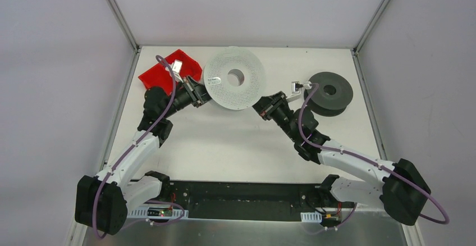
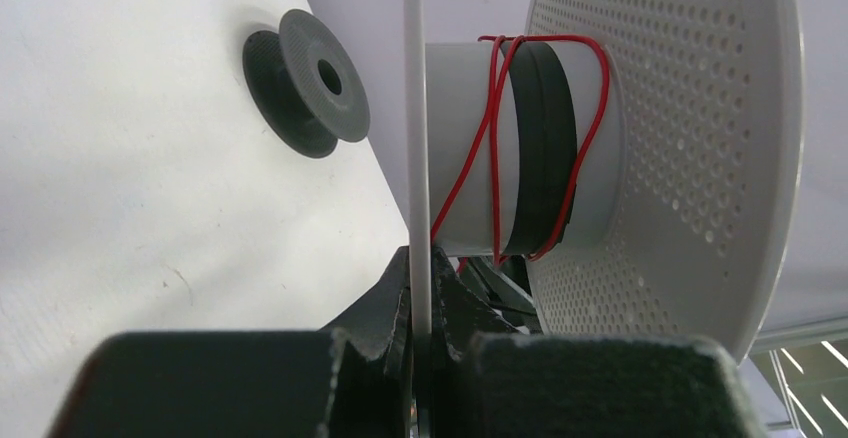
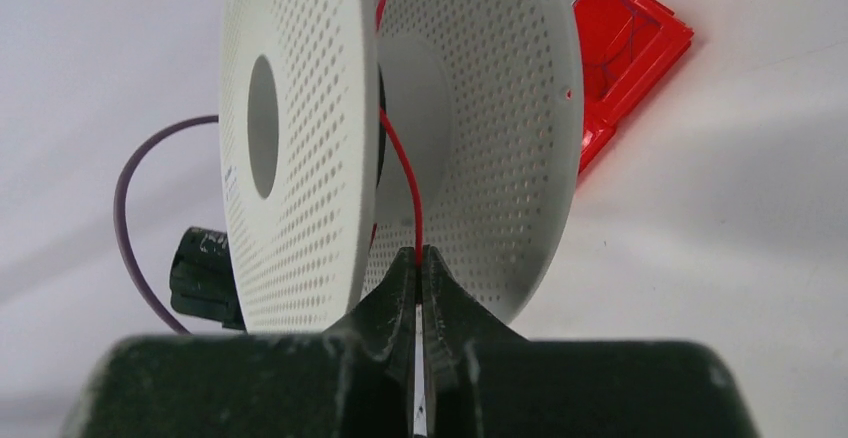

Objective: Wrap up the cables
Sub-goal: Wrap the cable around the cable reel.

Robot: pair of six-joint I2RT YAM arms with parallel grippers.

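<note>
The white perforated spool (image 1: 250, 91) is clamped by one flange edge in the closed left end effector (image 2: 420, 293). The red cable (image 2: 494, 108) is looped loosely round the hub, and one strand is pinched in the right end effector (image 3: 418, 263) — fingers fully closed.

found no readable text, brand, number or sign. spotted small dark marking (image 1: 213, 80) on face of white perforated spool (image 1: 224, 95), beside hub hole: too small to read. noted faint label patch (image 3: 228, 186) on same spool's flange, right wrist view: blurred, illegible.
</note>
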